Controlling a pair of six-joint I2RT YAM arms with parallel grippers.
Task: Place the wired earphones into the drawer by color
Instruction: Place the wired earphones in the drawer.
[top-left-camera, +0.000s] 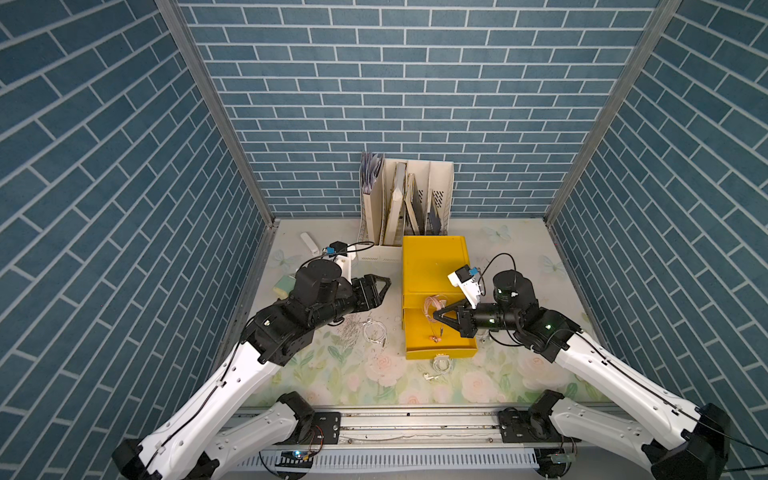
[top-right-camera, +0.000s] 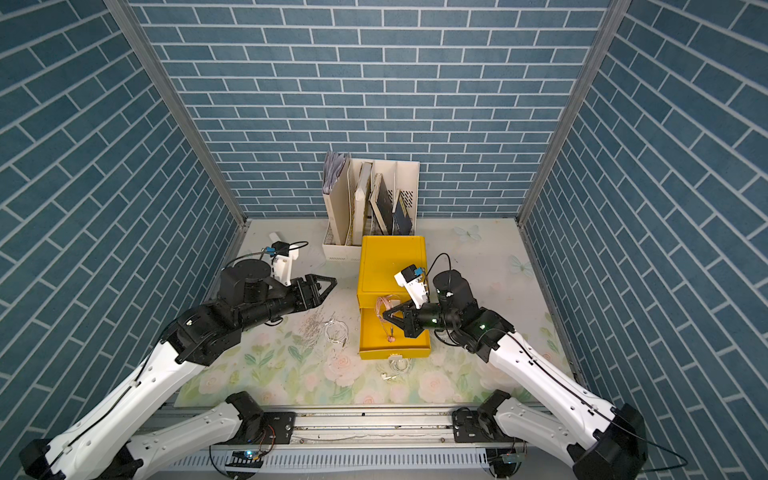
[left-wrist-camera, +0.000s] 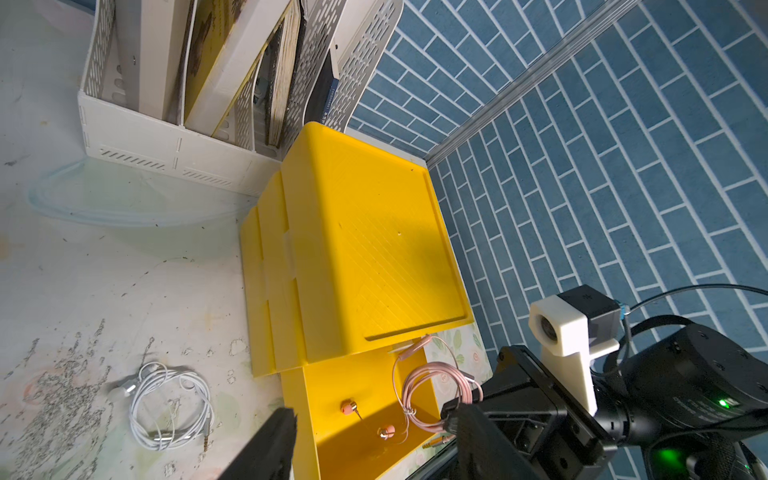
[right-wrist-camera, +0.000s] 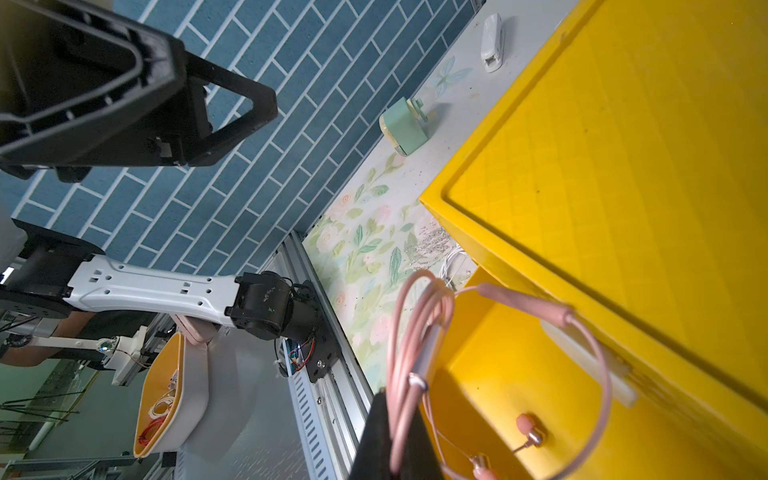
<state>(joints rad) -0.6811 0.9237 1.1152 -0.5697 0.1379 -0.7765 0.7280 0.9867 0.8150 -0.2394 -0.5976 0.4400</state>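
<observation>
While right jaws tight on one pink earphone, left jaws agape; two white earphones.

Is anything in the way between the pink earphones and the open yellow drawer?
Nothing visible is. The right claw holds the pink earphones right over the open yellow drawer, and their earbuds are already down inside it.

No text can be read anywhere; faint print on a dark book spine in the file rack is too small to be made out.
</observation>
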